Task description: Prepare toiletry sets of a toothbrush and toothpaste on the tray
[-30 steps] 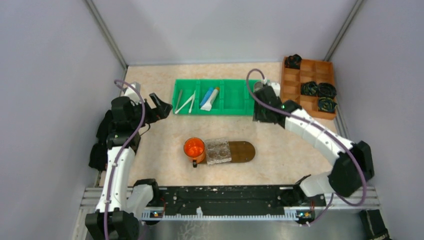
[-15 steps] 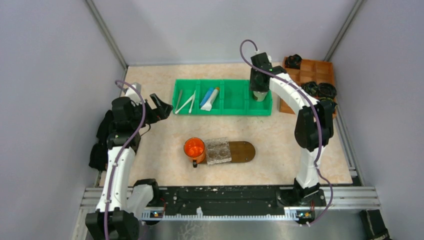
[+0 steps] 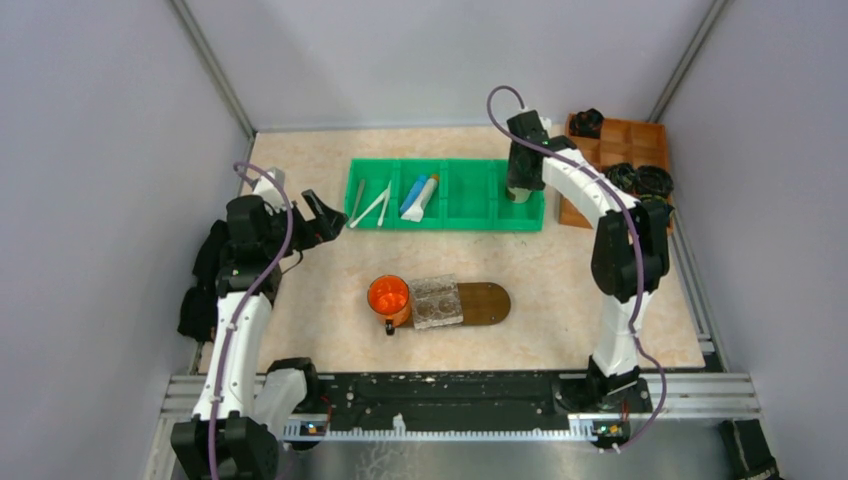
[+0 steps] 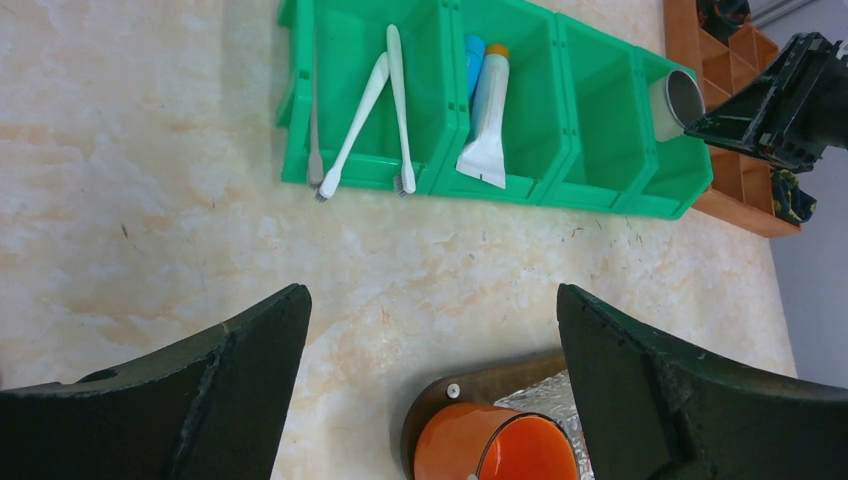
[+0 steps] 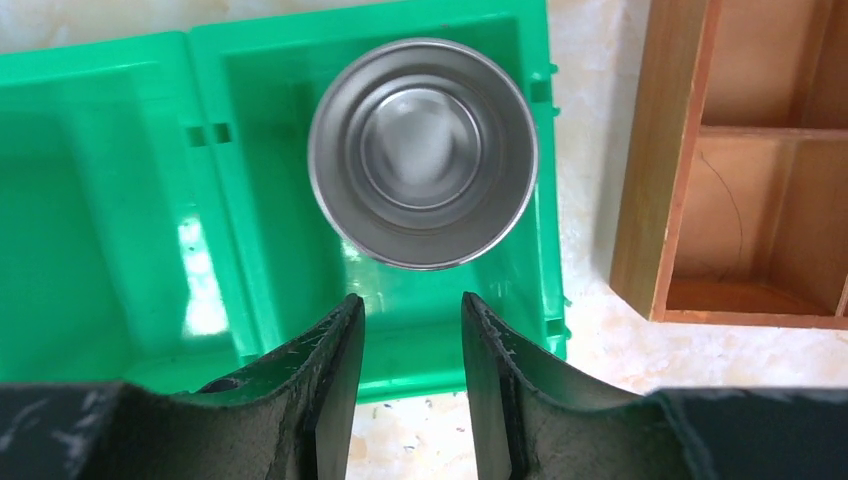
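Left gripper wide open, empty; right gripper narrowly parted, empty, by steel cup; toothbrushes and tubes lie in green bin; brushes likely light, stiff, slick: pinch mid-handle.

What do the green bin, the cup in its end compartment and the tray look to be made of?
Green bin: moulded plastic with a glossy finish, shown by bright glare patches and moulded slots in the dividers.
Cup: metal, probably steel, with a grey sheen and concentric rings on its base.
Tray: likely wood, orange-brown and matte. The grain is too small to confirm.
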Robot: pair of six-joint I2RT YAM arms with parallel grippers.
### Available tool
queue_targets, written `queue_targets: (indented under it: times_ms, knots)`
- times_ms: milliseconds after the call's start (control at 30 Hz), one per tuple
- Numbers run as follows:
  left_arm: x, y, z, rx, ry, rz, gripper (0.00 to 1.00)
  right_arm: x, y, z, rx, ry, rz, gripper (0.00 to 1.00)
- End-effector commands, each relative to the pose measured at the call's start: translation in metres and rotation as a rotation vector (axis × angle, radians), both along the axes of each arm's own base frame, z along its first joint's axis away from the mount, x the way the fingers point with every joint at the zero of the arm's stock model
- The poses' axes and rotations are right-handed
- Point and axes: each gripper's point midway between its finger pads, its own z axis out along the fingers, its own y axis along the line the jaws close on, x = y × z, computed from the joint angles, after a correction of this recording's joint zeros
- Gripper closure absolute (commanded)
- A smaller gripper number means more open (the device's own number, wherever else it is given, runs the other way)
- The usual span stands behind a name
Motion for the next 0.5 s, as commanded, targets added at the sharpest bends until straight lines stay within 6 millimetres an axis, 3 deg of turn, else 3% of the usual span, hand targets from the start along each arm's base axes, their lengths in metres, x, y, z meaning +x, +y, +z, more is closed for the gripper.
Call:
queue_targets:
  times_ms: [0,167,467]
  knots:
    - [0.001,0.0,0.001,0.001,-0.014,-0.009,0.01,0.004,-0.022,0.009,0.008,-0.042,-0.085,0.59]
    - [0.001,0.0,0.002,0.003,-0.012,-0.008,0.01,0.006,-0.03,0.001,0.021,-0.042,-0.119,0.59]
    - [0.002,0.0,0.002,-0.001,-0.01,-0.01,0.01,0.014,-0.027,0.018,0.046,-0.091,-0.127,0.59]
